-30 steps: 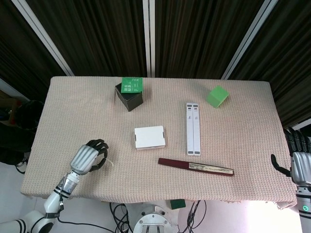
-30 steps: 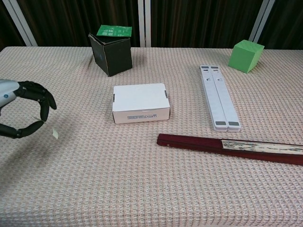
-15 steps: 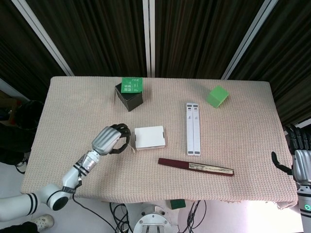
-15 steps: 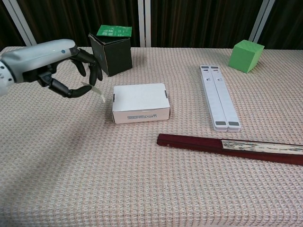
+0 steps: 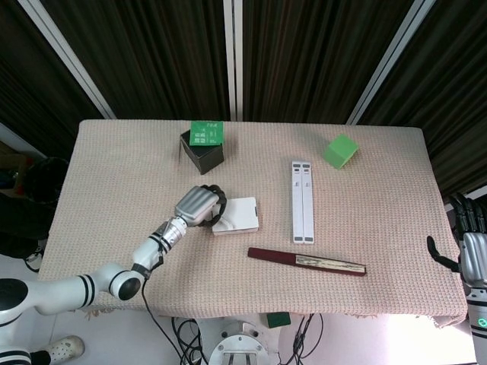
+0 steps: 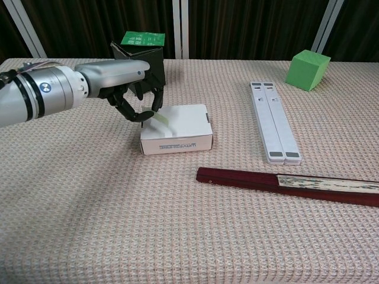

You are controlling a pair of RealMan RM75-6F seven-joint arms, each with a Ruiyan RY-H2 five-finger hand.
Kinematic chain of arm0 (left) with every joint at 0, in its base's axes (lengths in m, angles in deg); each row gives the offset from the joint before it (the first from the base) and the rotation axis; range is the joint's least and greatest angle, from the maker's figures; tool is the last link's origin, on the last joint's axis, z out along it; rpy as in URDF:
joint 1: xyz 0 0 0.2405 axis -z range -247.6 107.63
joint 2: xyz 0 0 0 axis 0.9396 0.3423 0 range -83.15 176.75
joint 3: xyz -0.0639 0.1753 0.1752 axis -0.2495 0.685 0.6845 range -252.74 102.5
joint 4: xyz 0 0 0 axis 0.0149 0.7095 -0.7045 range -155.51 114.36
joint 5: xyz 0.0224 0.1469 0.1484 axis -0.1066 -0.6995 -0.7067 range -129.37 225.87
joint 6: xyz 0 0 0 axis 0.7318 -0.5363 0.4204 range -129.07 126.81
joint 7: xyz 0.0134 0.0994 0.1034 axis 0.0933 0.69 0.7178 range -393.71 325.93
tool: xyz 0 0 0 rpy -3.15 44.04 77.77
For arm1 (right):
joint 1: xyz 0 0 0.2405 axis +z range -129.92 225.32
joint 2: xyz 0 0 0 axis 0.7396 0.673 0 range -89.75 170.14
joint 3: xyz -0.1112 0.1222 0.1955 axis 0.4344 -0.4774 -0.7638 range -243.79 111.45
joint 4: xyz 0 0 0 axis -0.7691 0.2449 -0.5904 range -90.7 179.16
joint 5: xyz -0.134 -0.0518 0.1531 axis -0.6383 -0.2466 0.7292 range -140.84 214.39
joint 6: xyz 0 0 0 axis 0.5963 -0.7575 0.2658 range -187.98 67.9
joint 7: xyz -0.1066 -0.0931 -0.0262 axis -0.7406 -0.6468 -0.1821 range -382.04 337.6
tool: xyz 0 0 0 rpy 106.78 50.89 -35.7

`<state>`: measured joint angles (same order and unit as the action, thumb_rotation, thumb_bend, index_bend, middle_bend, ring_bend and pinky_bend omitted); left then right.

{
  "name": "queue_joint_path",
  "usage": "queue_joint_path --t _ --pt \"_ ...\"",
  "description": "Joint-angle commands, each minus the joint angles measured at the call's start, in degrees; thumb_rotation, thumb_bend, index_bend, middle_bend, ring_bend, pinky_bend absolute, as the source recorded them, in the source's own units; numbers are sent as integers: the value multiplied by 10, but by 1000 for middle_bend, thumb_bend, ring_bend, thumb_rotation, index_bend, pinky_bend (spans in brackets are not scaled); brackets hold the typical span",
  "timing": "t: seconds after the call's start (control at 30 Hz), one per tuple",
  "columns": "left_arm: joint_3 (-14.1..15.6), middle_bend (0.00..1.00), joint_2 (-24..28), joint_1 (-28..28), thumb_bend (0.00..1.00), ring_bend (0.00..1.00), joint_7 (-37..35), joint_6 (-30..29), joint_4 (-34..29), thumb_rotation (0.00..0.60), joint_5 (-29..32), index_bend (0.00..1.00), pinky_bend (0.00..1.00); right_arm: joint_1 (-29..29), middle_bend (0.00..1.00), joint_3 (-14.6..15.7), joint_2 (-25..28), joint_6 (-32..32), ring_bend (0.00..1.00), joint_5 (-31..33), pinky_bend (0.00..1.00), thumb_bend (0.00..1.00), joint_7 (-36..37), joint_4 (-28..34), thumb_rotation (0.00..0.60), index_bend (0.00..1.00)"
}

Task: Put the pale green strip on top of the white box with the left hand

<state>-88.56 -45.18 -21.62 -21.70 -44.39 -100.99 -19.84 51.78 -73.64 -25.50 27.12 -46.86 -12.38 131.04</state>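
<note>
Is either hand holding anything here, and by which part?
The left hand pinches the pale green strip by its upper end, above the white box. The right hand holds nothing.

The white box (image 6: 176,130) sits on the table (image 6: 89,225) and serves as the reference. The left hand (image 6: 127,89) is over the box's left edge, with the strip (image 6: 161,119) at its fingertips above the box's top left part. The open dark box (image 6: 141,68) stands behind the white box and slightly to its left. The pair of long flat bars (image 6: 273,121) lies to the right of the white box, running front to back. The cube (image 6: 307,70) is behind and to the right of the bars. The folded fan (image 6: 284,184) lies in front of the white box and to its right, crosswise. The right hand (image 5: 470,247) is far to the right, past the table edge.
</note>
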Motion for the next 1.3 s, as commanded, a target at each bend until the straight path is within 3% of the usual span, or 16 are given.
queue_joint_path --t 0.03,0.53,1.3 --pt "-2 354 -7 10 418 222 7 4 9 600 11 602 325 2 0 -1 -2 -7 0 6 0 362 3 -4 528 0" --pt "3 350 -28 41 418 223 24 8 48 600 49 597 323 3 0 -4 -5 -16 0 19 0 361 6 -11 529 0" --pt "17 346 -41 48 380 222 0 -23 68 600 19 373 324 3 0 -6 -7 -15 0 20 0 362 8 -12 528 0"
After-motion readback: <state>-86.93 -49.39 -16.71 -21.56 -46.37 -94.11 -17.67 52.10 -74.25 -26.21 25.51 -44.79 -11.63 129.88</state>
